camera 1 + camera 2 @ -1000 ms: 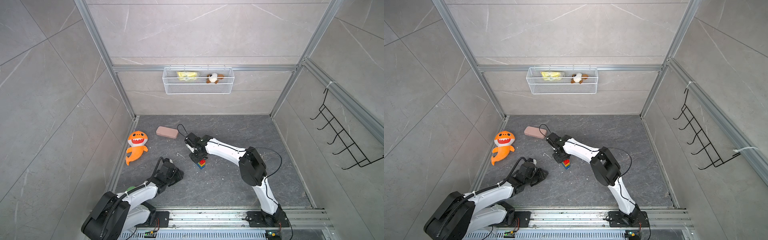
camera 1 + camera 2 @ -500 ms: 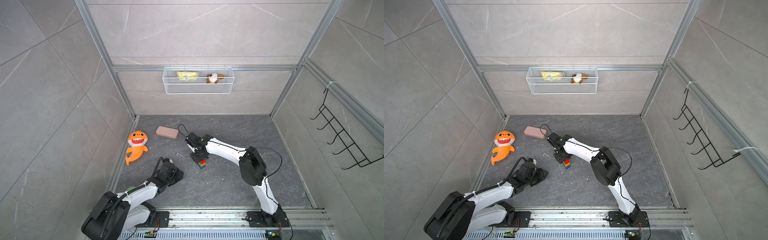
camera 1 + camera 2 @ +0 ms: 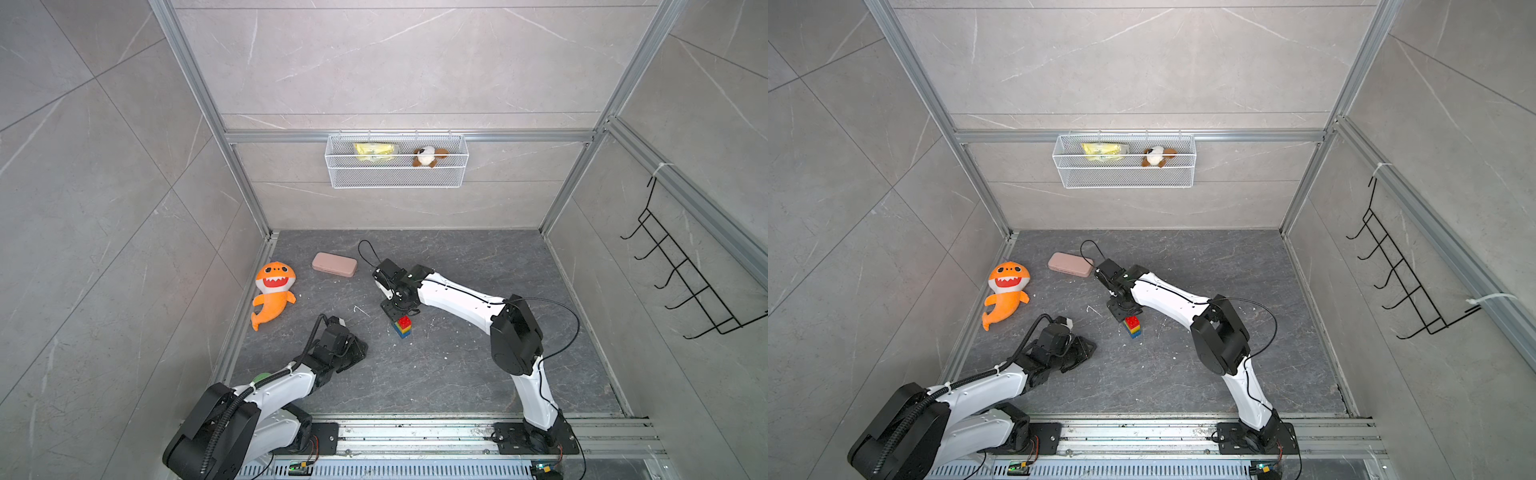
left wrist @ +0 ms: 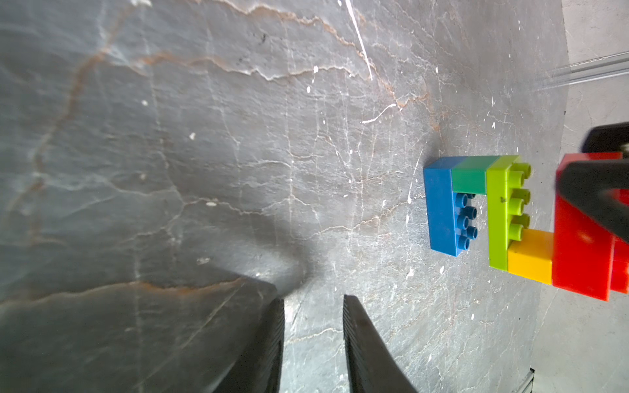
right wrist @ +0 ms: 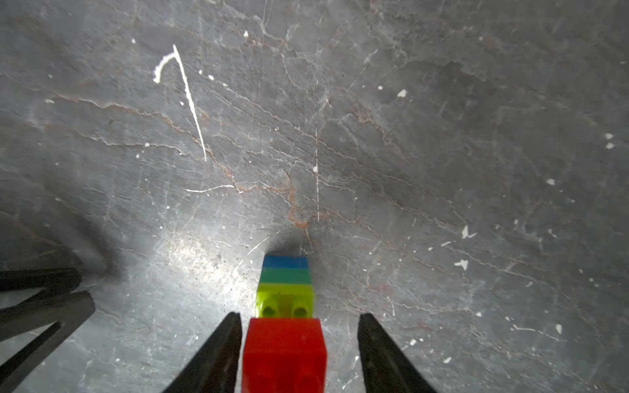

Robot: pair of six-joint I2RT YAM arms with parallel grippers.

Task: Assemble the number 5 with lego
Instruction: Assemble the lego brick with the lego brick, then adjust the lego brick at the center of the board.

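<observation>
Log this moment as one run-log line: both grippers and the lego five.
lego stack: five layers joined, upright on grey surface | right gripper: open, astride red top brick | left gripper: open, empty, apart from stack

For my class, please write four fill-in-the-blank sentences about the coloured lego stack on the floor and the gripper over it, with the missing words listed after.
1. The top brick of the multicoloured lego stack is ___.
2. Its bottom brick, resting on the dark grey stone floor, is ___.
3. The small yellow brick joins the top brick to the ___ one.
4. The right gripper straddles the top brick with its jaws ___.

Missing words: red; blue; lime green; open.
</observation>
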